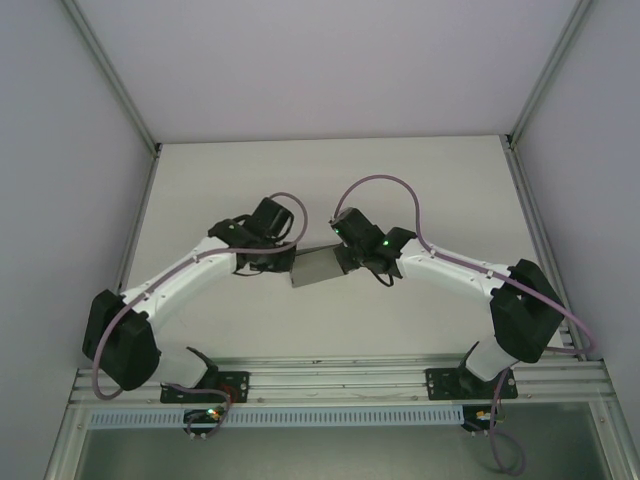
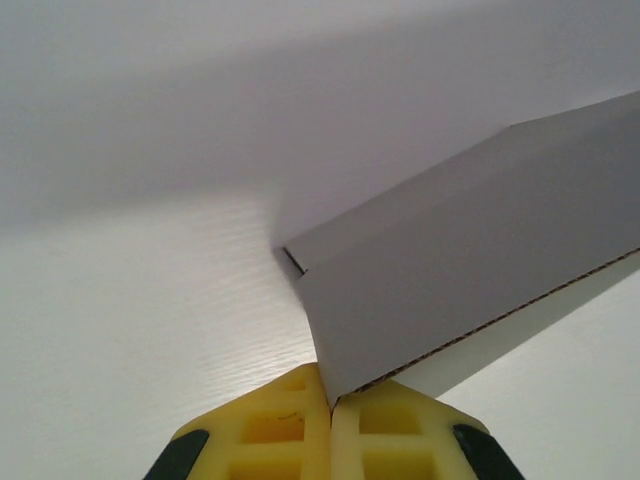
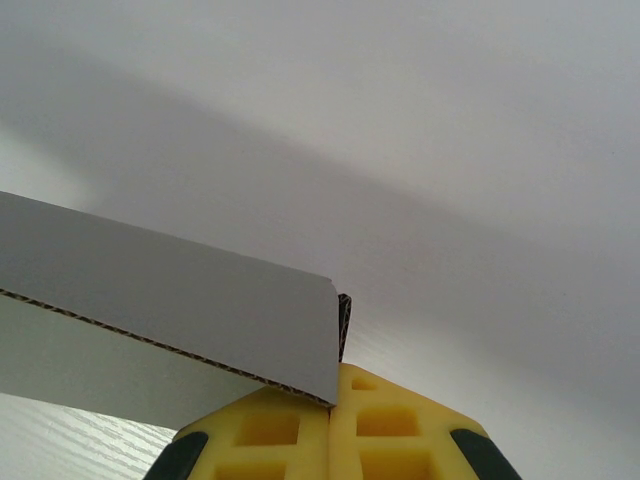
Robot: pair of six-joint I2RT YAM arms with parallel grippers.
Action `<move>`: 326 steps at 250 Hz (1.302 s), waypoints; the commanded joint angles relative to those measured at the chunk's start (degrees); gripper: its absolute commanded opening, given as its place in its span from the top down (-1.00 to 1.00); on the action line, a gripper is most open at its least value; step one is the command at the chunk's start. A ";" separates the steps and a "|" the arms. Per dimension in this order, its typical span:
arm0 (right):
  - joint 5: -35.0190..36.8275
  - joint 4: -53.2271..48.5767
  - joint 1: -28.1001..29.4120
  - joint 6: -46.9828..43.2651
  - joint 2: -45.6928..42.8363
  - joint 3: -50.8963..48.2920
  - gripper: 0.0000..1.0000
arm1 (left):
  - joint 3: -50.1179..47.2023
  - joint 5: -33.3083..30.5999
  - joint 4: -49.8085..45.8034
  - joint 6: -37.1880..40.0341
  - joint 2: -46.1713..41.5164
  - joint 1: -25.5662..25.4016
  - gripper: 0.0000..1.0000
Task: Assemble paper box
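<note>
- A metal rail (image 1: pixel 330 385) runs along the near edge of the table (image 1: pixel 330 180), with both arm bases bolted to it, one at each side.
- The white left arm (image 1: pixel 190 270) reaches up and inward from the near left. The right arm (image 1: pixel 450 268) mirrors it from the near right. A pinkish cable (image 1: pixel 385 182) loops over the right wrist.
- The left gripper (image 1: pixel 283 262) meets the left end of the paper box (image 1: pixel 318 266). In the left wrist view, the left gripper (image 2: pixel 330 400) has its yellow fingers (image 2: pixel 270 430) pressed almost together. They pinch a lower corner of the paper box (image 2: pixel 480 250), which slopes up and away to the right with a raw corrugated edge along its underside.
- The right gripper (image 1: pixel 350 258) meets the opposite end. In the right wrist view, the right gripper (image 3: pixel 335 400) has its yellow fingers (image 3: pixel 390 430) equally narrow. They clamp a corner of the paper box (image 3: pixel 170 295), whose grey panel stretches off to the left above a brown corrugated edge.
- The paper box sits mid-table between the two grippers, a flat grey panel seen from above and tilted slightly. I cannot tell whether its underside touches the table.
- Beyond the grippers the pale table surface runs to the back edge.
- Plain light walls (image 1: pixel 330 60) rise behind and at both sides.
</note>
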 commanded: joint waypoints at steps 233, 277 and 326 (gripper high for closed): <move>0.26 -6.02 0.99 -0.75 2.99 -3.85 1.00 | -1.36 14.17 -1.30 -6.70 0.13 7.90 1.00; -0.46 -3.26 1.62 0.12 2.17 -5.92 1.00 | -3.29 6.04 -0.44 -8.10 0.21 3.13 1.00; -0.28 -2.84 1.61 0.48 0.61 -7.23 1.00 | -5.36 3.37 -0.20 -10.31 0.70 -0.42 1.00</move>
